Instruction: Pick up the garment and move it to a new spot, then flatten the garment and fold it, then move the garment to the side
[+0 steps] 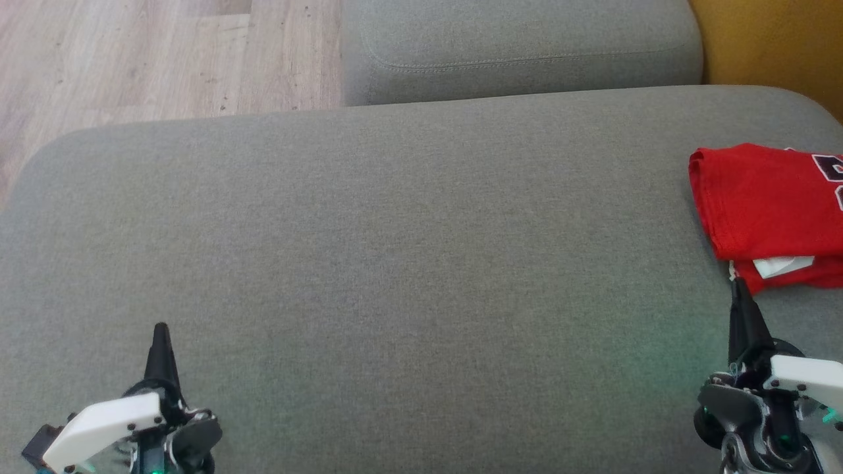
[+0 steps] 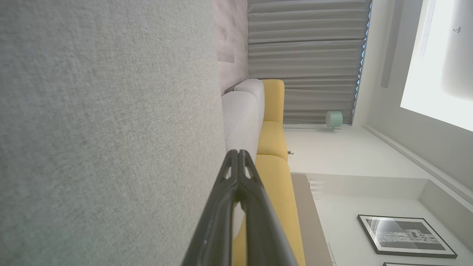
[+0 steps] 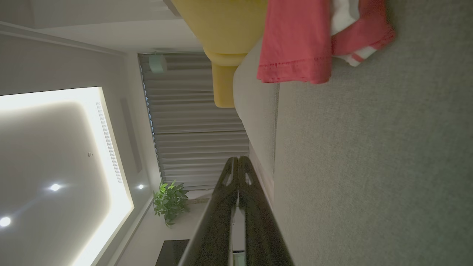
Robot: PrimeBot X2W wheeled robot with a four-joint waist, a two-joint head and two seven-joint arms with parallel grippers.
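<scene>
Starting in the head view, the red garment is found at the right edge of the grey sofa cushion. It is folded into layers and cut off by the picture's border, so its long axis cannot be settled. The right gripper is placed at the cushion's near right corner, its tip aimed at the garment's near edge and just short of it. Its jaws are pressed together and nothing is held. The left gripper is set at the cushion's near left corner, well apart from the garment, with its jaws likewise closed and empty.

In the left wrist view, the left gripper is shown shut beside bare cushion fabric.

In the right wrist view, the garment is seen ahead of the closed jaws, with bare cushion between them. The right arm is judged the nearer, and the garment would be reached from it straight ahead.
</scene>
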